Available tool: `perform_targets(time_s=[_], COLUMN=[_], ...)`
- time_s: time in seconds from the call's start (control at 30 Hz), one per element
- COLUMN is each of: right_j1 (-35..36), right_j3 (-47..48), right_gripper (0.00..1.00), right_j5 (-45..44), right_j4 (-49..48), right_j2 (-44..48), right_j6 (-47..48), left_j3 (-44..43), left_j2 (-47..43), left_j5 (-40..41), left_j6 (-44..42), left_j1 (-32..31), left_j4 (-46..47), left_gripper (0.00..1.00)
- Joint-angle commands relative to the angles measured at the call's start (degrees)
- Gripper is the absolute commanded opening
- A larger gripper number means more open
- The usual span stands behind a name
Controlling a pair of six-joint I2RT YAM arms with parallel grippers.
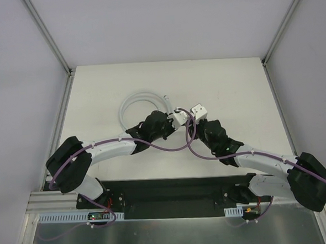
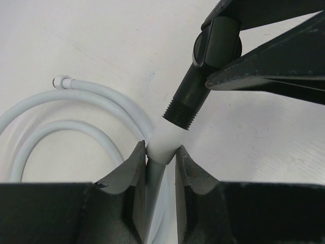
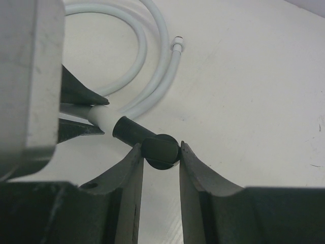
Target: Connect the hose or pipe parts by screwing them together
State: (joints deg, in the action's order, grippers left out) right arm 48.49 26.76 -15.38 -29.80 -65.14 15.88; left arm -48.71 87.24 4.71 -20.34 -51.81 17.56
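The hose end [image 2: 166, 138] butts against the black connector [image 2: 190, 96] at its threaded stub, near the coil [image 2: 76, 99] on the table [image 1: 232, 84], with the threads all bare. My left gripper [image 2: 160, 155] pinches the hose end narrow and my right gripper [image 3: 160, 148] pinches the connector's round body. With any tilt between them I'd likely cross-thread it, or that round body slips as I twist

White worktop [image 1: 232, 79] enclosed left, right and far by plain pale-grey wall panels [image 1: 162, 22], joined at the far corners by aluminium posts [image 1: 47, 35]. A brushed metal sheet [image 1: 170, 237] spans the near edge under soft, even light.
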Motion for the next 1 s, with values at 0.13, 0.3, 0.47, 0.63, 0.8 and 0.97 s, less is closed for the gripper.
perform_targets(time_s=[0.13, 0.3, 0.47, 0.63, 0.8, 0.97], right_j1=[4.07, 3.98, 3.98, 3.37, 2.93, 2.84], right_j3=[1.62, 2.15, 1.80, 0.84, 0.66, 0.75], right_gripper=[0.01, 0.01, 0.01, 0.01, 0.01, 0.01], right_j5=[21.17, 22.49, 23.29, 23.29, 24.25, 24.87], right_j4=[-8.61, -10.27, -11.50, -12.12, -14.41, -15.98], right_j2=[3.01, 2.57, 2.83, 3.53, 3.18, 3.18], right_j6=[-13.85, -15.70, -19.12, -18.25, -17.90, -19.65], left_j3=[1.86, 2.83, 3.70, 4.06, 4.67, 5.64], left_j2=[0.65, 1.26, 1.70, 2.14, 2.23, 2.06], left_j5=[2.84, 4.25, 2.76, 3.02, 3.46, 3.55], left_j6=[-3.21, -6.11, -8.31, -9.98, -11.48, -12.10], left_j1=[-1.80, -3.20, -3.91, -5.31, -5.84, -5.93], left_j4=[16.97, 19.87, 20.23, 20.49, 21.20, 21.90], left_gripper=[0.00, 0.00, 0.00, 0.00, 0.00, 0.00])
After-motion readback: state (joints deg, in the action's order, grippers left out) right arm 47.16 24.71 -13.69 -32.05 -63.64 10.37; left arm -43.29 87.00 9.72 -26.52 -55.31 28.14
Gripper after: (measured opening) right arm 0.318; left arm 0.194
